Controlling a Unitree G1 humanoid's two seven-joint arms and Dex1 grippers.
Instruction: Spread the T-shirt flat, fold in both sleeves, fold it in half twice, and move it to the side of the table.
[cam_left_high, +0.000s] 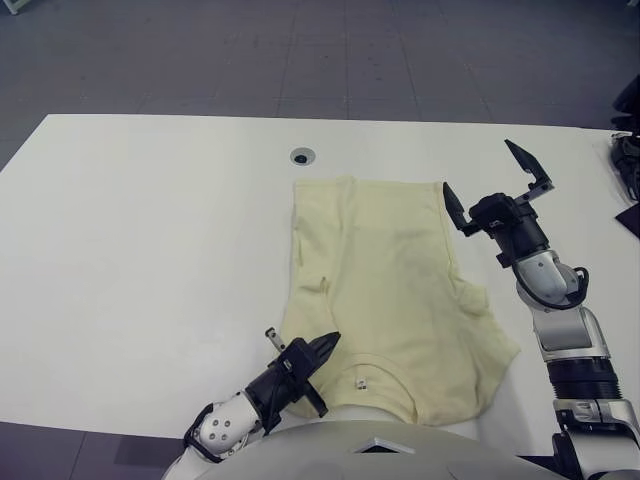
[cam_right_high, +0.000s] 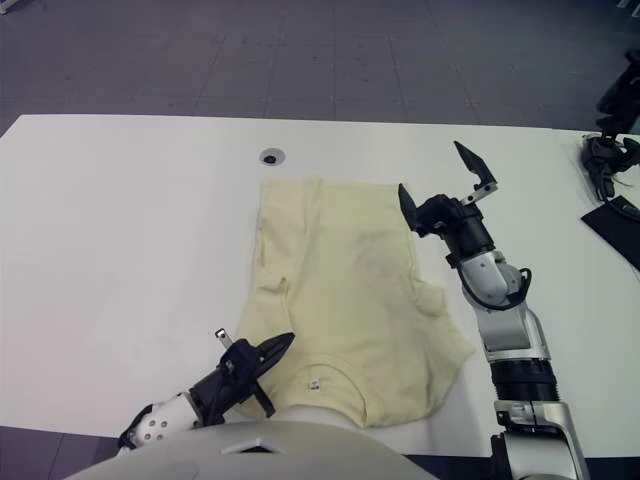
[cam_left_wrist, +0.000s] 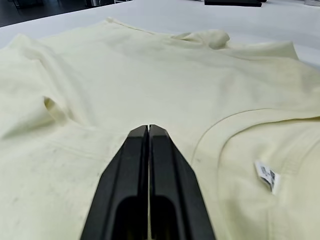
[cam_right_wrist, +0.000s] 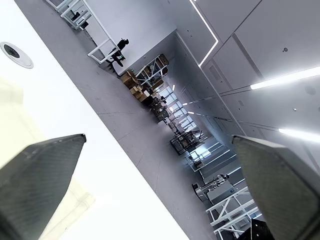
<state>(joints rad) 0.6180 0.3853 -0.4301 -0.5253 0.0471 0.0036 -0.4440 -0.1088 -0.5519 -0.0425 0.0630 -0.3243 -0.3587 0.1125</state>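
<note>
While the T-shirt (cam_left_high: 385, 290) lies nearly flat at the centre of the table (cam_left_high: 150, 250), collar toward the frame's lower edge, my left claw (cam_left_high: 333, 340) sits pinched shut and empty at its shoulder. My right claw (cam_left_high: 478, 168) hangs wide open and empty over the upper right hem. I judge the cloth light, limp and prone to bunching, so I would grip a sleeve edge. The print on the neck label (cam_left_wrist: 265, 175) is too small to read.

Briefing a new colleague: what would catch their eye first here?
A pale yellow T-shirt lies on the white table, collar toward the robot. The right gripper hangs wide open by its far right corner, while the left gripper, shut, points at its near left shoulder.
</note>
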